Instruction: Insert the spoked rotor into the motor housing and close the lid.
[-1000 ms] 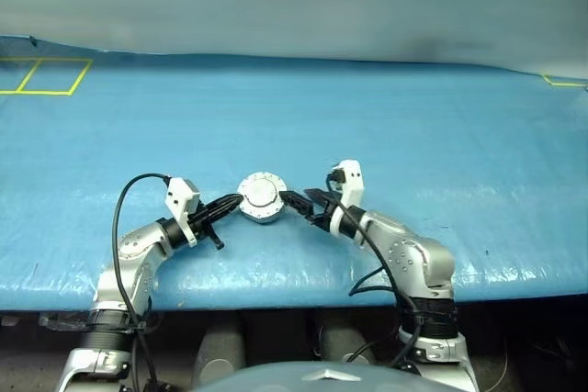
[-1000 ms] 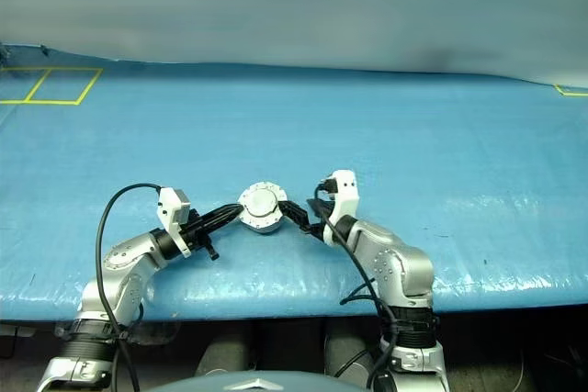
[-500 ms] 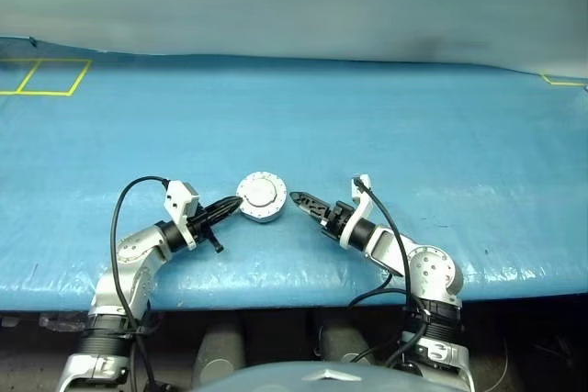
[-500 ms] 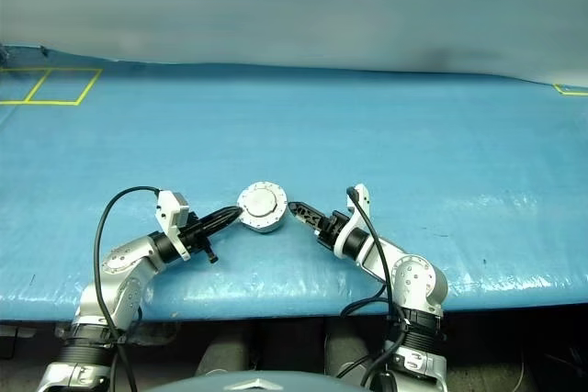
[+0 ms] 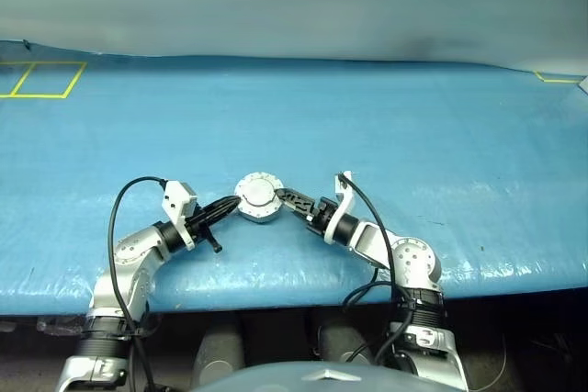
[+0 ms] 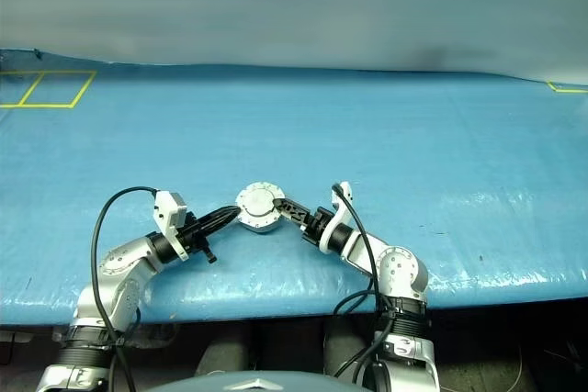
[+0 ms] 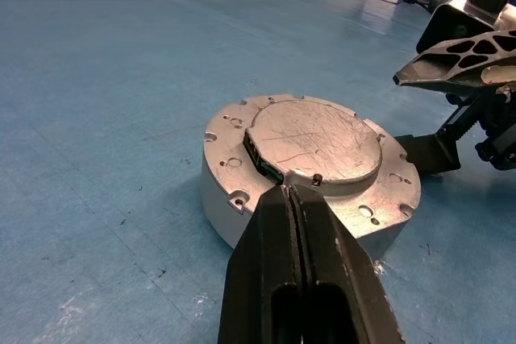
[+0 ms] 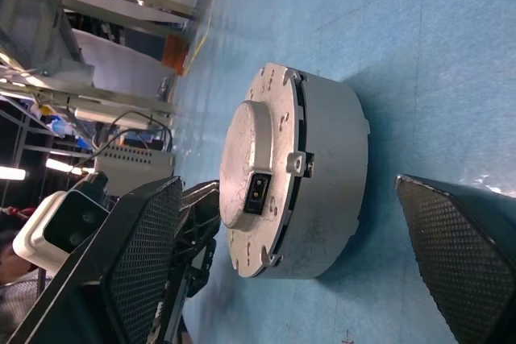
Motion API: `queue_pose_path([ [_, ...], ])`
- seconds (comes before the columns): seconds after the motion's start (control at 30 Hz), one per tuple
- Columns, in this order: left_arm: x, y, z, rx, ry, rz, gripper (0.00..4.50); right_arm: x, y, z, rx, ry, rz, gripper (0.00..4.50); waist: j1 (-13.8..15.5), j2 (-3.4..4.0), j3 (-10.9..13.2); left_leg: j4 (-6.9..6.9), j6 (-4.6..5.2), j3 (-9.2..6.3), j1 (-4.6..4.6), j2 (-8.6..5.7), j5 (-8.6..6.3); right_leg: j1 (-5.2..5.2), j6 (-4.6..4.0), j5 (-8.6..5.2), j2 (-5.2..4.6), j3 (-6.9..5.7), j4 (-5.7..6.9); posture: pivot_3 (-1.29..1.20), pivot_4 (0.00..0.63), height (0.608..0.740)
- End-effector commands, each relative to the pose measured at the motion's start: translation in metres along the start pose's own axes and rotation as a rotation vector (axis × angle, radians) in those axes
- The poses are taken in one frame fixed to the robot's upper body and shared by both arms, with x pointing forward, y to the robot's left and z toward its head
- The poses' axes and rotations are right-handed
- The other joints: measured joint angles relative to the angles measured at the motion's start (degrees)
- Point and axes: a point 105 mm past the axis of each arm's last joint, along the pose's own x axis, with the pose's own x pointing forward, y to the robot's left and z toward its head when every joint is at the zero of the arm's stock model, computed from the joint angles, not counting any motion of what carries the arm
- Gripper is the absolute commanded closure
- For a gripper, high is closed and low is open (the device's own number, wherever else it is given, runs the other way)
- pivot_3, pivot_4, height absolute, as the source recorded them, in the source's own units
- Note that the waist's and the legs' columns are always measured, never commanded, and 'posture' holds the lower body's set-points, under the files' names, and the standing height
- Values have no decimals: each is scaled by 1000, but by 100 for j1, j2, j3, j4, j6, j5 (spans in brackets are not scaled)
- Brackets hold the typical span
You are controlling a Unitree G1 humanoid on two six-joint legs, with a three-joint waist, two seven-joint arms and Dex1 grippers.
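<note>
Resting on blue sheet (image 5: 386, 135): round scuffed silver motor housing (image 7: 310, 171), lid (image 7: 318, 138) shut.

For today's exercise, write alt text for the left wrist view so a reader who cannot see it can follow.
A round silver motor housing with its lid closed sits on a blue table. The left gripper, fingers shut together, touches its near rim. The right gripper's open fingers hover at the far side.

Housing (image 5: 258, 199) flanked by both arms; far table (image 5: 367, 117) free.
</note>
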Motion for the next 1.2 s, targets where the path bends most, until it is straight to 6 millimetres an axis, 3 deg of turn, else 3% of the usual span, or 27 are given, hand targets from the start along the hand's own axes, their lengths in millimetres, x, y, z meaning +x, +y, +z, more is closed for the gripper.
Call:
queue_pose_path([
  [0.03, 1, -6, -5, 0, 17, -13, 4500, 7, 5, -4, 48, -6, 38, 47, 0, 0, 0, 0, 0, 0, 0, 0, 0, 0, 0, 0, 0, 0, 0, 0, 150, 740],
  [0.3, 1, -6, -5, 1, 17, -6, 4500, 10, 6, -7, 40, 12, 30, 47, -1, 0, 0, 0, 0, 0, 0, 0, 0, 0, 0, 0, 1, 1, 1, 0, 150, 740],
  [0.4, 1, -5, -5, 3, 17, -3, 4500, 10, 5, -7, 44, 10, 22, 671, -1, 1, 0, 1, 0, 0, 0, 0, 0, 0, 1, 0, 0, 1, 2, 0, 150, 740],
  [0.53, 0, -5, -6, 5, 15, 1, 4500, 10, 3, -6, 31, 13, 9, 1952, 0, 1, 1, 0, 0, 0, -2, 0, 0, -1, 1, 1, 1, 2, 2, 0, 150, 740],
  [0.57, 0, -5, -5, 5, 15, 2, 4500, 10, 3, -6, 28, 14, 6, 1952, 0, 1, 1, 0, 0, 0, -2, 0, 0, -1, 1, 1, 1, 1, 2, 0, 150, 740],
  [0.73, 0, -4, -5, 5, 12, 7, 4500, 11, 3, -6, 7, 24, 3, 3237, -3, 2, 0, 1, 0, 0, 1, 0, 0, 1, 2, 1, 2, 3, 2, 0, 150, 740],
  [1.07, 0, -3, -4, 6, 6, 19, 4500, 11, 0, -5, -11, 24, -12, 3315, -12, 3, -1, 6, 1, 0, 2, 1, 1, 2, 5, 4, 5, 5, 6, 0, 150, 740],
  [1.2, 1, 2, 5, -51, -62, 60, 4500, 11, 2, 1, 31, -19, 5, 3315, -6, 3, 0, 8, 1, 0, 2, 1, 1, 2, 7, 5, 5, 5, 7, 0, 150, 740],
])
